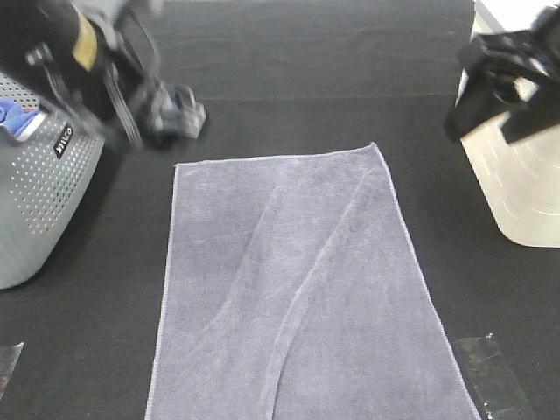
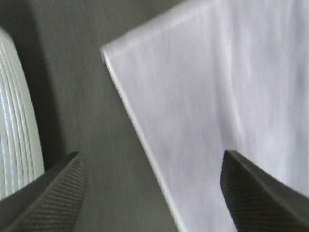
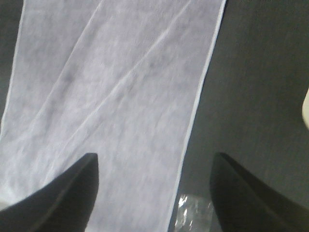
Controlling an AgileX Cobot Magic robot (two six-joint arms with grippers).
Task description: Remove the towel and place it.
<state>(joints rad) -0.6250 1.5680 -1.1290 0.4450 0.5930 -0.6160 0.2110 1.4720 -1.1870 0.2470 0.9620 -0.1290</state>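
Observation:
The grey-lavender towel lies spread flat on the black table, with a few long creases, its far edge across the middle and its near end running off the bottom of the exterior view. My left gripper hangs open and empty just beyond the towel's far left corner; its fingers stand wide apart. My right gripper is raised at the far right above the cream bin, open and empty. The right wrist view looks down on the towel between its spread fingers.
A grey perforated basket stands at the left edge with a bright blue cloth inside. A cream bin stands at the right edge. Clear tape patches lie on the table near the front right and front left.

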